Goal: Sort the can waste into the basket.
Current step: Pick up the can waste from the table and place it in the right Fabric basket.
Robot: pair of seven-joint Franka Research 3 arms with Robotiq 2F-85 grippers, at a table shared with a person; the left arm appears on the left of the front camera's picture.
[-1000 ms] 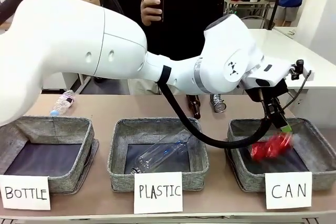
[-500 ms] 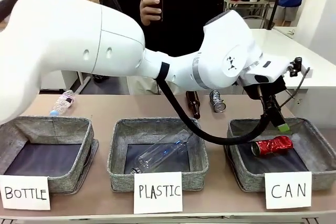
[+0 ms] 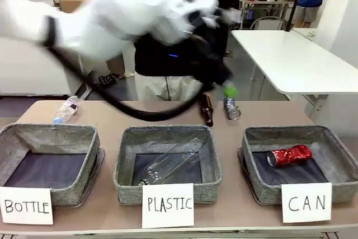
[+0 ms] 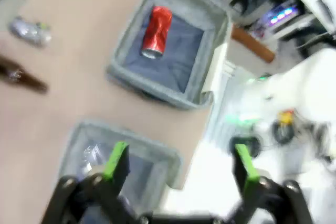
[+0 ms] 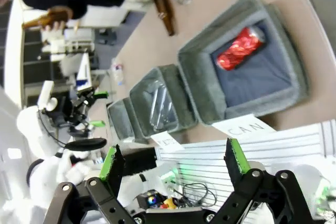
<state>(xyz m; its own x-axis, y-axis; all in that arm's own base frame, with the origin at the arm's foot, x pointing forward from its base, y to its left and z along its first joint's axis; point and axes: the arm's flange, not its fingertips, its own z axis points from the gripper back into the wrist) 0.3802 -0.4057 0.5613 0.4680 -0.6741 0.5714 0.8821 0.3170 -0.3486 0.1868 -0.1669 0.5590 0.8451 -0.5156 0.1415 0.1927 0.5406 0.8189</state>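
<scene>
BOTTLE basket [image 3: 56, 134]: far left, front row, dark lining bare.
small clear bottle [image 3: 67, 109]: lies on the table [image 3: 112, 117] behind that basket.
left arm [image 3: 128, 9]: motion-blurred, high over the left and middle, covers most of the person [image 3: 162, 85] at the far side.
left gripper [image 4: 179, 162]: jaws spread wide, nothing between them; in the front view its green pad hangs above the grey can.
PLASTIC basket [image 3: 126, 158]: middle, holds a big clear bottle [image 3: 170, 163] lying slantwise.
brown bottle [image 3: 207, 110]: on the table behind the PLASTIC basket's right corner, partly hidden by the blurred gripper.
grey can [image 3: 231, 108]: on the table just right of the brown bottle, not touching it, outside every basket.
CAN basket [image 3: 335, 149]: far right, front row.
red can [image 3: 289, 155]: lies on its side inside the CAN basket, on the lining, nothing touching it.
white table [image 3: 296, 60]: behind, right.
right gripper [image 5: 174, 160]: fingers spread, empty, high up and well apart from the baskets.
</scene>
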